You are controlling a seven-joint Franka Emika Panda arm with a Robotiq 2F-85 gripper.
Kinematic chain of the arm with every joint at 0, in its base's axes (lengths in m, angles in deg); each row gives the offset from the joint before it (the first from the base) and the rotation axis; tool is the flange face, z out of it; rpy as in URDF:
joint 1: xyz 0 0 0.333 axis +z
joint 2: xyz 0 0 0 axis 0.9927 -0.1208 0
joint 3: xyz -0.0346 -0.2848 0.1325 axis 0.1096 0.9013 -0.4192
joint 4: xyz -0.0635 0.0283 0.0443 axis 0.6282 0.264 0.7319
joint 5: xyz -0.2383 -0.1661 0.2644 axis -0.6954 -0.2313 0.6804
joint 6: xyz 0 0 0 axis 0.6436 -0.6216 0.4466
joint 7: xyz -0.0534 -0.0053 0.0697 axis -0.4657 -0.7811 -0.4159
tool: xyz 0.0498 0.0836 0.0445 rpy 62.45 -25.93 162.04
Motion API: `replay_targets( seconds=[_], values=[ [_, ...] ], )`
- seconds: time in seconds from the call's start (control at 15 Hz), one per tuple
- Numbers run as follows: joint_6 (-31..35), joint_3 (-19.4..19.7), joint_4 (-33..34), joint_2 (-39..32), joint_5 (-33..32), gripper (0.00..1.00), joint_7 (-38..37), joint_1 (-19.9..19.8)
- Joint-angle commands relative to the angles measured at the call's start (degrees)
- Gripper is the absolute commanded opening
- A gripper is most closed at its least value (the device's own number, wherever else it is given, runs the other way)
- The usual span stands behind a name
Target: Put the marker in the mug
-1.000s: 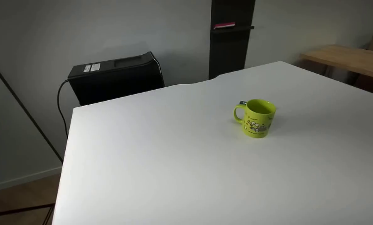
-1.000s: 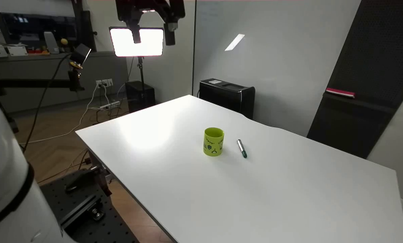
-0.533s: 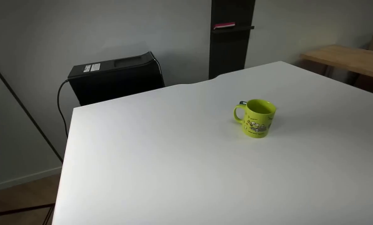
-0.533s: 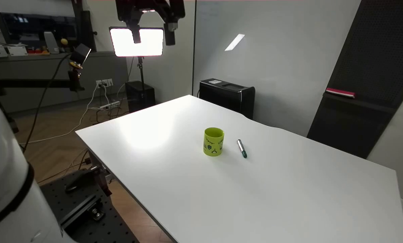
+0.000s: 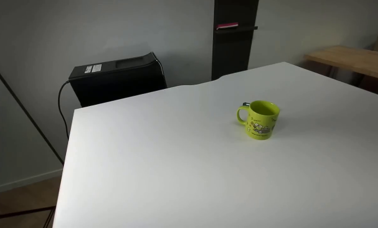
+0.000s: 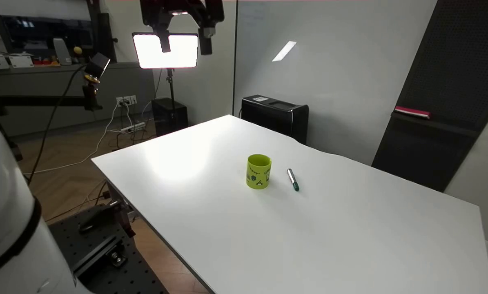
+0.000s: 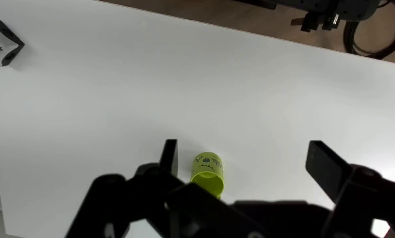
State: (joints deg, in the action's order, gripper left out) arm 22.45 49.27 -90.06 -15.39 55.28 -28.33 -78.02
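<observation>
The lime-green mug stands upright on the white table in both exterior views (image 5: 261, 127) (image 6: 258, 176), its loop handle showing in an exterior view. The marker (image 6: 293, 180), silver with a dark green end, lies on the table beside the mug, apart from it. In an exterior view only its tip (image 5: 246, 104) shows behind the mug. My gripper (image 6: 186, 48) is open and empty, high above the table. In the wrist view the gripper (image 7: 243, 152) has its fingers wide apart, with the mug (image 7: 208, 165) far below, nearer the left finger. The marker is hidden there.
The white table (image 6: 329, 228) has a wavy far edge. A black box-shaped unit (image 6: 274, 114) stands beyond it. A lit lamp panel (image 6: 182, 53) shows behind the gripper. The white arm (image 6: 11, 228) fills the lower left. A grey-and-black part (image 7: 2, 44) shows at the wrist view's left edge.
</observation>
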Motion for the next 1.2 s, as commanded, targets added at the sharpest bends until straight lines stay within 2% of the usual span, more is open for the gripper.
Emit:
replay_targets(
  seconds=[0.0, 0.27, 0.6, 0.93, 1.13],
  values=[
    [-0.15, 0.22, 0.16, -0.09, -0.20, 1.00, -0.22, 0.34],
    [-0.23, 0.60, -0.11, 0.27, -0.33, 1.00, 0.76, 0.63],
    [0.90, 6.11, -1.70, -3.16, -0.39, 1.00, 7.52, -0.19],
    [3.89, 12.87, -1.48, -11.97, -1.22, 1.00, 13.96, -2.93],
    [7.27, 15.40, 0.95, -19.35, -2.67, 1.00, 16.59, -5.07]
  ],
)
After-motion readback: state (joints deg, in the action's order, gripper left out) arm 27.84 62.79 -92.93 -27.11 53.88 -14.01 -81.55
